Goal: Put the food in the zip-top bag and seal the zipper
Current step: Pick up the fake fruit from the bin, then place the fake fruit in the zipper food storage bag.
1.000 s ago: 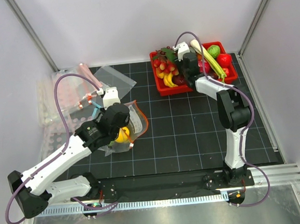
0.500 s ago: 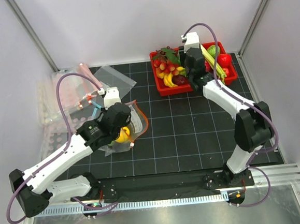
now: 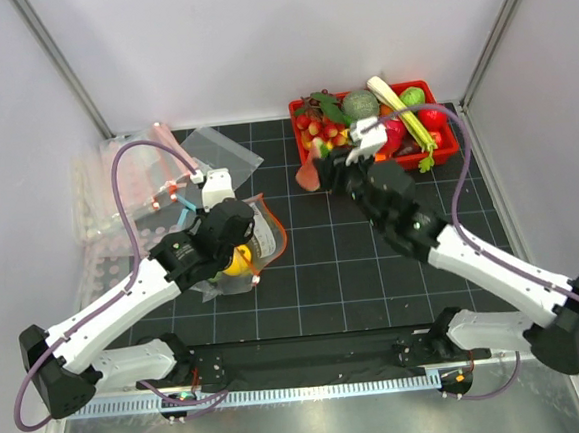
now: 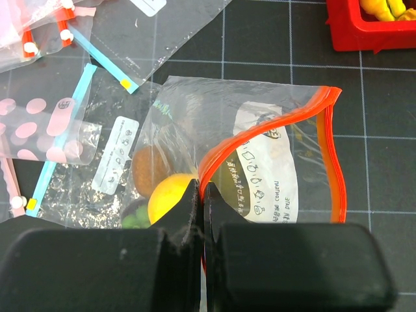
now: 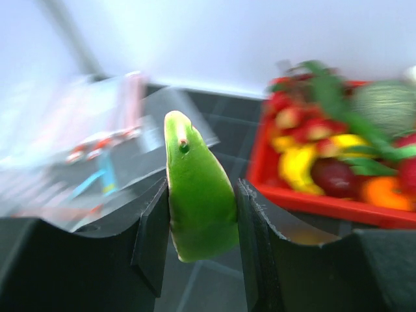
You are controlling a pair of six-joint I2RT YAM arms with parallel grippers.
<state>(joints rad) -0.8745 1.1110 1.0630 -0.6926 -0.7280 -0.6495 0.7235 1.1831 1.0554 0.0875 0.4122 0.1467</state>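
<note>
Left wrist, left gripper (image 4: 202,195) pinching zipper (image 4: 336,162) edge

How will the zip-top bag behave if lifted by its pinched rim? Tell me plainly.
Probably floppy: the zip-top bag is thin, wrinkled film, and its zipper bows where the left end effector pinches it. Lifted there, it would likely sag toward the yellow fruit inside. That round fruit may roll about.
</note>
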